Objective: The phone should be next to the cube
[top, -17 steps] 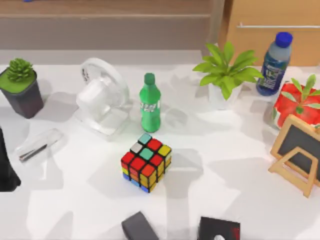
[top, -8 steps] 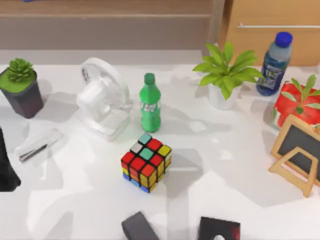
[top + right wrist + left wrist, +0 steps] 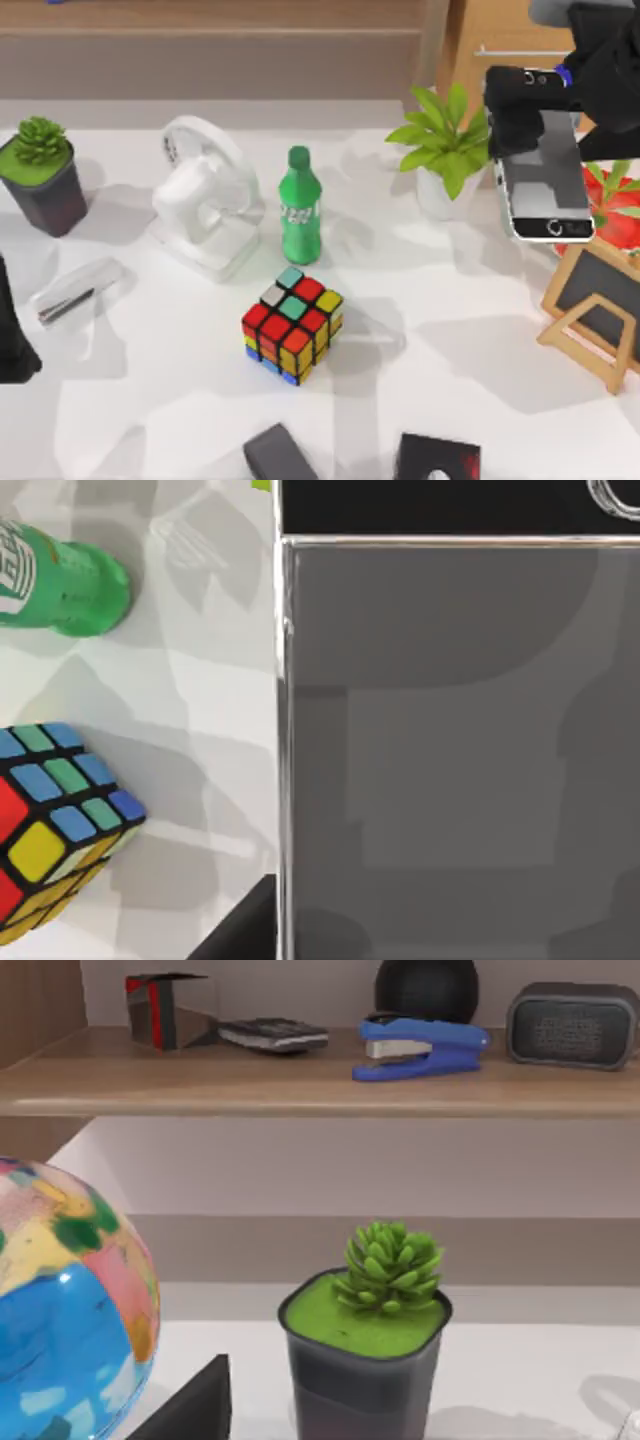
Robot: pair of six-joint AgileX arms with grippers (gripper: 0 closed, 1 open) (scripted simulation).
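You've got a glossy glass-faced phone [image 3: 543,172] (reflective, metal-looking rim), glossy plastic cube [image 3: 291,324], shiny green plastic bottle [image 3: 298,206], smooth matt white table [image 3: 470,330], wood-framed chalkboard [image 3: 594,305].

Grey-faced phone [image 3: 545,175]; multicoloured black-framed cube [image 3: 292,325]

Top camera looks down over the cube [image 3: 292,325]; right wrist camera, close above, shares it; left wrist faces a shelf [image 3: 300,1085].
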